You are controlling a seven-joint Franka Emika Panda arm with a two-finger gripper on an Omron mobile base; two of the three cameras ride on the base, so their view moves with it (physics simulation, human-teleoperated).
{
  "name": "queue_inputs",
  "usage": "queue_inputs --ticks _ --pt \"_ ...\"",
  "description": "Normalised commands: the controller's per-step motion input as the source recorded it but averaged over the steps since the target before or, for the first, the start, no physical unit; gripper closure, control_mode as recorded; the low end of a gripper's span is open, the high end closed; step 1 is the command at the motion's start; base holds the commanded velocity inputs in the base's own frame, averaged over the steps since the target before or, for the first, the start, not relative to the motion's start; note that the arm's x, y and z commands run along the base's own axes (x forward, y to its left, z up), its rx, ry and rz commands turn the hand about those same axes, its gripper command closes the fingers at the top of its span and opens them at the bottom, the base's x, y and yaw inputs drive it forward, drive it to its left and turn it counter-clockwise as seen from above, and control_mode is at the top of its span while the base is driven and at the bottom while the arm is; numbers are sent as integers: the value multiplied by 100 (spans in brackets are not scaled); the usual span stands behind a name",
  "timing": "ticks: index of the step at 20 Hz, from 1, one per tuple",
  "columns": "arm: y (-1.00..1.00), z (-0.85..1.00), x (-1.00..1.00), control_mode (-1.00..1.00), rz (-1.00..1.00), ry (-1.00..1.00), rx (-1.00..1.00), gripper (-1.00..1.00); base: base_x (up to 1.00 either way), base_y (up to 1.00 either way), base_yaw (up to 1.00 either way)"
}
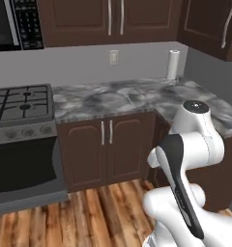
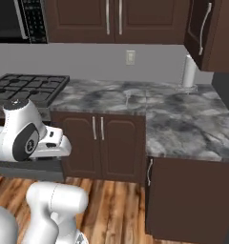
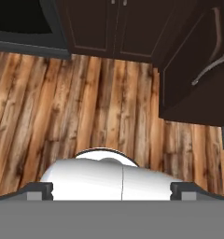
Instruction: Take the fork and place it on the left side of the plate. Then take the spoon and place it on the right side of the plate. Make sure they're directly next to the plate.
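Base pair—shared counter (image 1: pixel 137 99); hand-cam floorward

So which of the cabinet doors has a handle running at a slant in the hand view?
The corner cabinet door on the right side of the hand view: its silver handle slants diagonally, while the double doors at top show only short handle ends.

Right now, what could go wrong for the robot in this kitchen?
1. The open claw faces the wood floor, near the dark cabinet doors. Swinging up, the arm might bump them or the counter edge.
2. The counter's swirly grey marble could make slim, pale cutlery hard to tell apart, so it might grab the wrong piece.
3. The paper towel roll stands upright at the back, and a wide reach might tip it.
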Motion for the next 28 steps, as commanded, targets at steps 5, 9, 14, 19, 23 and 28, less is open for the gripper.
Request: queue_inputs --ticks 5,9,14,19,23,28 --pt "0 0 0 100 0 0 0 -100 100 -41 0" --pt "0 0 0 100 0 0 0 -100 100 -39 0" --pt "0 0 0 100 0 0 0 -100 100 -36 0" --pt "0 0 0 100 0 0 0 -100 97 -12 0" --pt "0 0 0 100 0 0 0 -100 59 0 2" --pt "0 -3 6 -100 1 2 0 -100 31 0 3"
